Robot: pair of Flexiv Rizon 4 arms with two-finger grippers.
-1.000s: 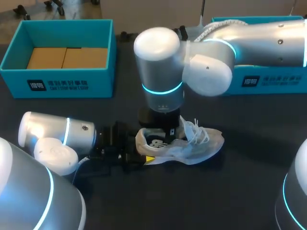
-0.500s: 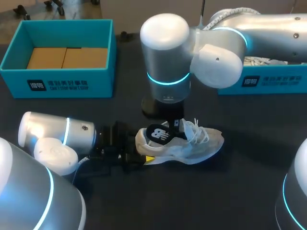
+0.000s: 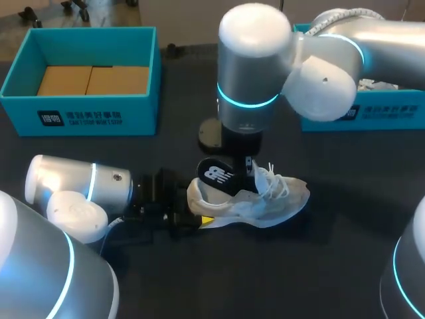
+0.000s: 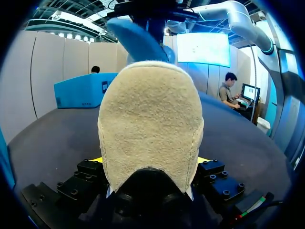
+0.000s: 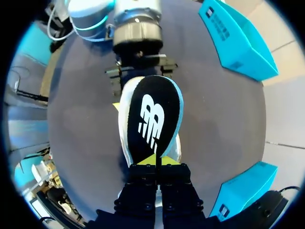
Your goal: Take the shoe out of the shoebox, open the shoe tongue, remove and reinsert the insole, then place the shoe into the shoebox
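Midway through taking out the insole, it seems: pinched tight in the right gripper, tilted up out of the shoe just beneath. Probably clamping the shoe's heel with the left gripper, tips mostly hidden. Next: let go of the insole.

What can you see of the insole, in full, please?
The insole is thin, black on top with a white mark, light blue at its edge. It stands tilted over the opening of the pale shoe, pinched partway along in the right gripper; whether it touches the shoe is unclear.
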